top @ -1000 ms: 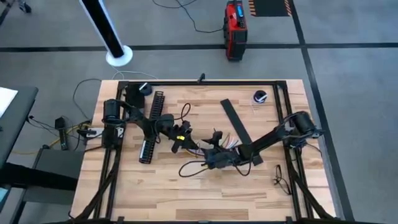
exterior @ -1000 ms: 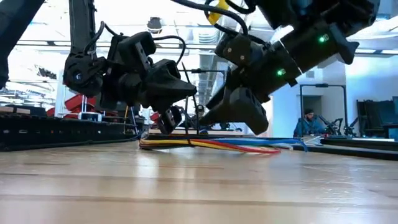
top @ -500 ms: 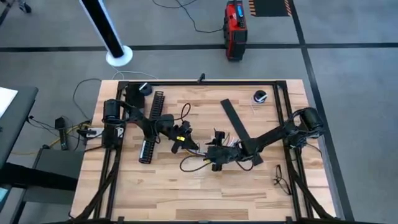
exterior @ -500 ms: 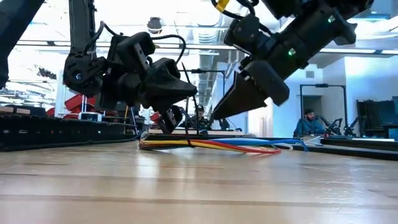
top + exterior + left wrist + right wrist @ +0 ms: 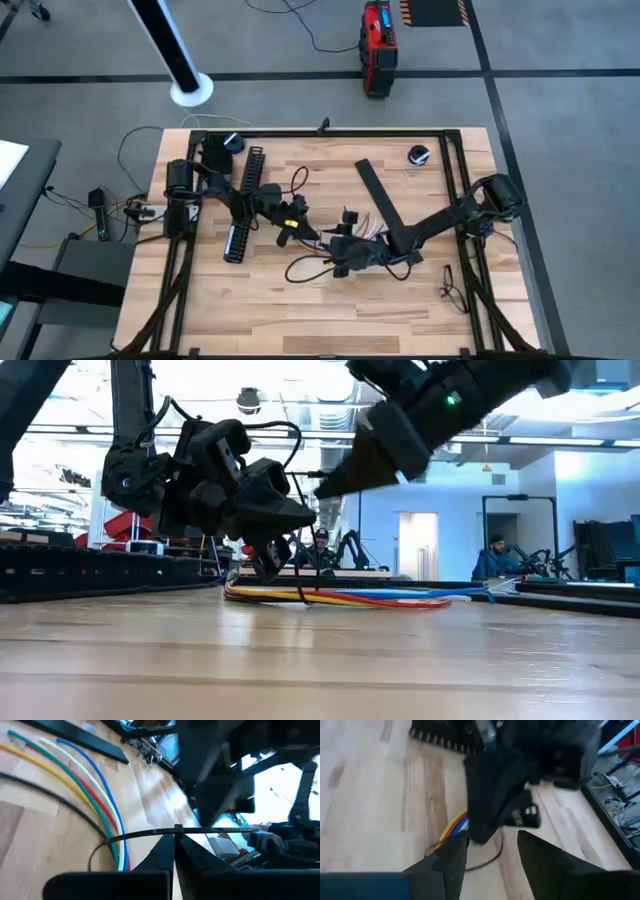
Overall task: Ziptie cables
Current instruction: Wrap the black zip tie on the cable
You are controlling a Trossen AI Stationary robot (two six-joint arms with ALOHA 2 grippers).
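Coloured cables (image 5: 340, 596) lie beneath the left pincer (image 5: 268, 565), not touching it.

A pale butcher-block wooden table (image 5: 270, 310) in a black metal frame — carrying loose parts.

A long black comb-slotted plastic channel (image 5: 243, 203) lies near the left side. A flat black rigid strip (image 5: 380, 205) lies slantwise right of centre. Between them, a bundle of thin coloured cables (image 5: 340, 596) — yellow, red, blue, white — lies flat on the wood. A small round black-and-white object (image 5: 418, 155) sits near the far right corner, and a thin dark wire loop (image 5: 452, 290) lies by the right edge.
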